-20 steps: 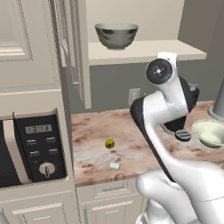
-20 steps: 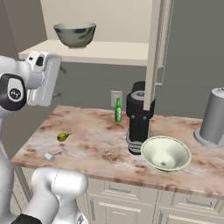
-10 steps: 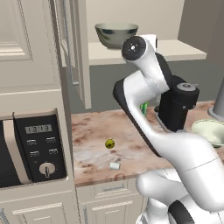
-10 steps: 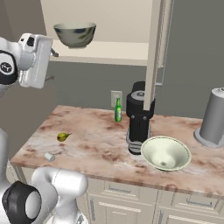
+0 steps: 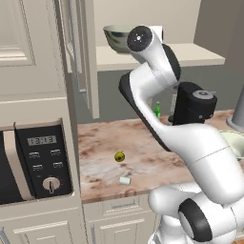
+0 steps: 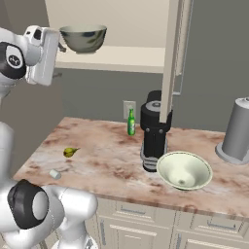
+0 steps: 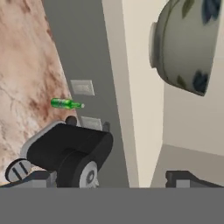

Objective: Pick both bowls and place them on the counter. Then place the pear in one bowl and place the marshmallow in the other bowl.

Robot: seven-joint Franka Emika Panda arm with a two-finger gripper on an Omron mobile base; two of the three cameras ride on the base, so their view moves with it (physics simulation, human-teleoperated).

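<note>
Glossy ceramic bowls (image 6: 82,38) (image 6: 184,170); polished veined stone counter (image 6: 112,158); matt cream shelf (image 6: 121,57).

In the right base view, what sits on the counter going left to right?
marshmallow → pear → green bottle → black coffee machine → wide cream-green bowl → grey canister

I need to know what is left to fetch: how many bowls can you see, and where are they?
2. The deep grey-green glossy bowl stands on the plain cream shelf; the wide shallow cream-green bowl already sits on the pinkish marbled counter beside the black appliance.
</note>
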